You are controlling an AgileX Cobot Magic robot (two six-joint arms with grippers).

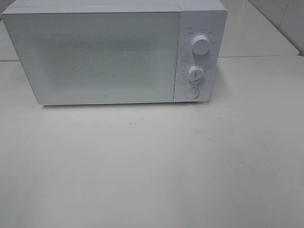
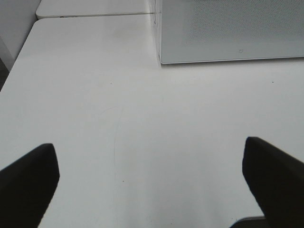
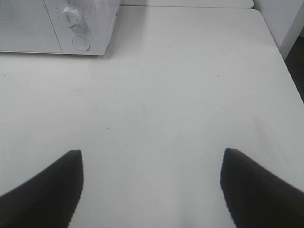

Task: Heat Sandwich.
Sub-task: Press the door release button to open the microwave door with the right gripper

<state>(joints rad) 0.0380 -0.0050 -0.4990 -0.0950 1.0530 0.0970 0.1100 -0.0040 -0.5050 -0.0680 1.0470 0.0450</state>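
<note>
**Exterior high view: microwave shut, sandwich nowhere in sight**

A white microwave (image 1: 109,52) fills the upper part of the frame on a white table (image 1: 152,166). Its door (image 1: 92,57) is closed and too frosted to see through. The control panel on the right edge carries an upper knob (image 1: 200,46), a lower knob (image 1: 195,73) and a round button (image 1: 191,93) beneath them. The sandwich appears in none of the three views. Whether it sits behind the door or off frame cannot be told.

Neither arm reaches into this view. The wrist cameras show the left gripper (image 2: 148,156) with its jaws spread wide over bare table, and the right gripper (image 3: 152,152) likewise parted, holding nothing.

Judging from the closed door and empty jaws, the work in hand is on the microwave itself: the panel or the door. The right arm is the better placed, since its camera faces the lower knob and the round button. To do it well:
- narrow the jaws before approaching, so one fingertip meets the round button squarely;
- press straight in, since a slanted push could slide the oven back;
- keep the left arm away from the door's swing.
</note>
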